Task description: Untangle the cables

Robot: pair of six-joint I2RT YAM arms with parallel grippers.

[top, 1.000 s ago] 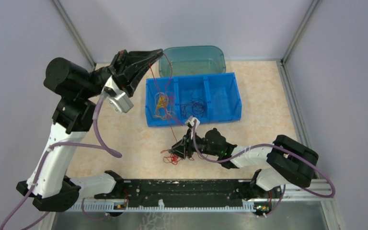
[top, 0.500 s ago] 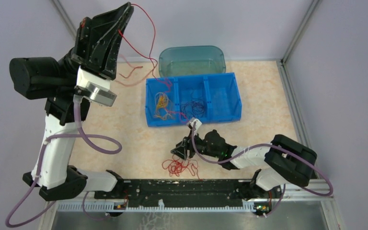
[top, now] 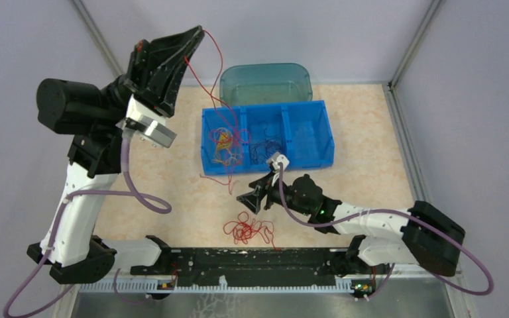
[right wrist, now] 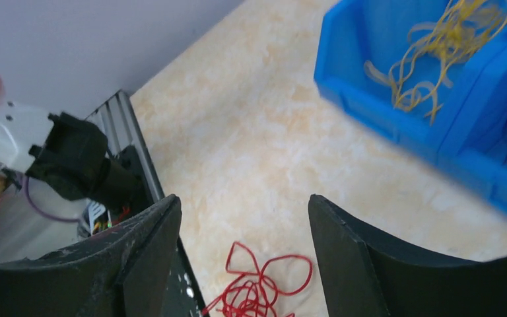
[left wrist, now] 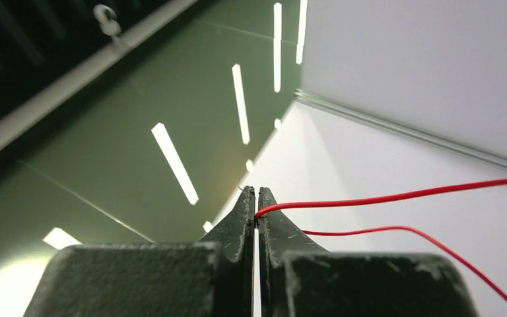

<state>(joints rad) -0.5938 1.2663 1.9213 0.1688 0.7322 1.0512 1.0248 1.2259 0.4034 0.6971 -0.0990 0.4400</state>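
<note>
Cable clump (top: 245, 230), red, thin and curly, lies on the pale marbled surface (top: 185, 199) just beneath the right end effector (top: 245, 199), jaws wide, holding nothing. Up high, the left end effector (top: 200, 30) pinches one thin red strand (top: 225, 73) hanging in the air; the blue plastic bin's left compartment holds yellow-orange strands (top: 223, 140); dark strands (top: 265, 147) fill the middle.

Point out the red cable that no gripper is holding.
The red clump on the table by the open right gripper; the other red strand is pinched in the raised left gripper.
</note>
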